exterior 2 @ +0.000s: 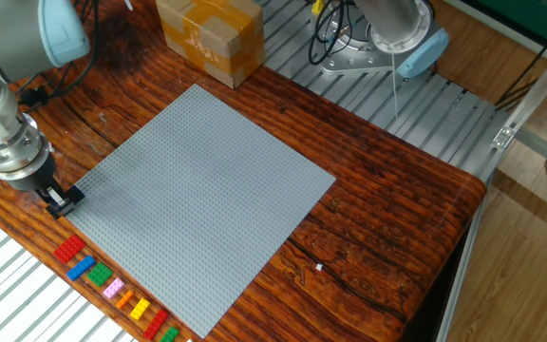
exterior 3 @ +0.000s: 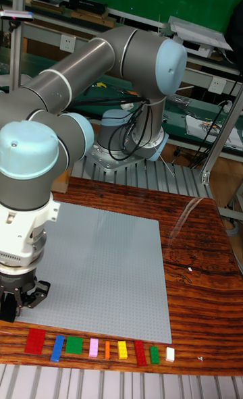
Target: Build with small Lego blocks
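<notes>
My gripper (exterior 2: 62, 200) (exterior 3: 22, 302) hangs just over the left corner of the grey baseplate (exterior 2: 207, 190) (exterior 3: 101, 264). Its dark fingers are closed with no block between them. A row of small Lego blocks lies along the table's near edge: red (exterior 2: 67, 249) (exterior 3: 35, 340), blue (exterior 2: 82, 267), green (exterior 2: 100, 275), pink (exterior 2: 113, 288), orange (exterior 2: 124, 298), yellow (exterior 2: 140, 309), then another red (exterior 2: 155, 323) and green (exterior 2: 168, 334). The tall fixed view adds a white block (exterior 3: 170, 354).
A brown cardboard box (exterior 2: 209, 38) stands behind the baseplate's far corner. The arm's base (exterior 2: 368, 57) is bolted to ribbed metal at the back. Wooden tabletop (exterior 2: 387, 218) lies to the right of the plate, ending at a rounded edge.
</notes>
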Robot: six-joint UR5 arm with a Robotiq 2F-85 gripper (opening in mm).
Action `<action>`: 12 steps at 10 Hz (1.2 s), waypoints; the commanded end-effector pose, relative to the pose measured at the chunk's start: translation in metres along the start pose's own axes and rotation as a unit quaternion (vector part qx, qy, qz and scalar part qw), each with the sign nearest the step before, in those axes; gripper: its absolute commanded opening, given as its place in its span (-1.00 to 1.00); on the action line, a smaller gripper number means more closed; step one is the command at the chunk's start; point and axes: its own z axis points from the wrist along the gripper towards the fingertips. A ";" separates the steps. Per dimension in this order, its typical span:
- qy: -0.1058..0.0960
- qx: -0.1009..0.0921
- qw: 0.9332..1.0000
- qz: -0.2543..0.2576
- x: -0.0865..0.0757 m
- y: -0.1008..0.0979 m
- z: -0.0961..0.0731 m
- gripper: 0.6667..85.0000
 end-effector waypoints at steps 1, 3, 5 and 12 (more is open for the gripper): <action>-0.011 -0.014 1.000 0.001 -0.003 0.006 -0.001 -0.99; -0.020 -0.020 1.000 0.008 0.015 0.012 0.001 -0.99; -0.023 -0.026 0.999 0.007 0.020 0.016 0.002 -0.99; -0.027 -0.025 0.999 0.003 0.027 0.010 0.013 -0.99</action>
